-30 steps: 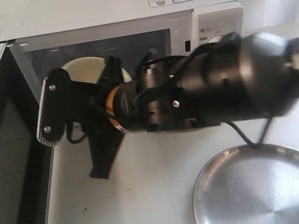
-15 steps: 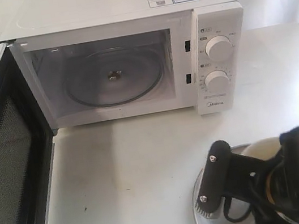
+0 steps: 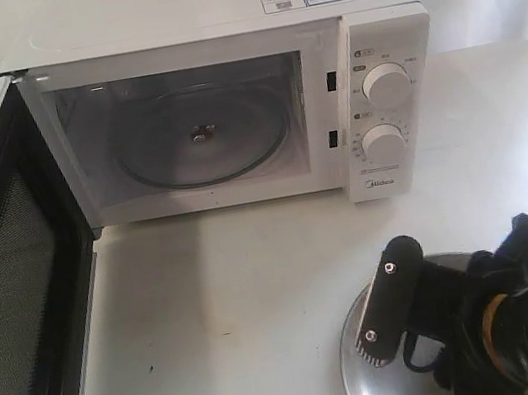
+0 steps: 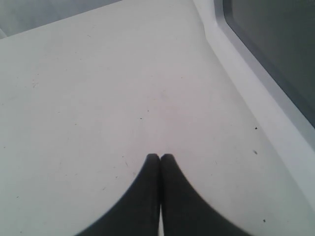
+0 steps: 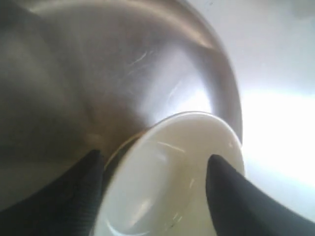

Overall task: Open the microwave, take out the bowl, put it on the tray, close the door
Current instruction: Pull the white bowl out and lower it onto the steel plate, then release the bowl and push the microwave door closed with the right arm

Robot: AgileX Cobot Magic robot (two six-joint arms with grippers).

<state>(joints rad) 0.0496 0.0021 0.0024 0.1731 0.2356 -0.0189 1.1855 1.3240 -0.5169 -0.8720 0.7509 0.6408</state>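
The white microwave (image 3: 213, 13) stands with its door (image 3: 8, 301) swung wide open to the left, and only the clear glass turntable (image 3: 198, 137) lies inside. The cream-white bowl (image 5: 167, 177) sits on the steel tray (image 5: 123, 73). My right gripper (image 5: 155, 157) hangs open over the bowl, one finger outside its rim and the other over its inside. In the exterior view that arm covers the bowl and much of the tray (image 3: 369, 388); one finger (image 3: 388, 303) shows. My left gripper (image 4: 160, 156) is shut and empty above the table, beside the door's outer window (image 4: 275, 54).
Two round knobs (image 3: 387, 84) sit on the microwave's right panel. The open door (image 3: 19, 249) juts toward the table's front left. White tabletop (image 3: 221, 306) lies between door and tray. The left arm does not show in the exterior view.
A second ago my right arm was at the microwave mouth by the bowl. It then came to the tray with the bowl, and the gripper has since shifted slightly up and right.
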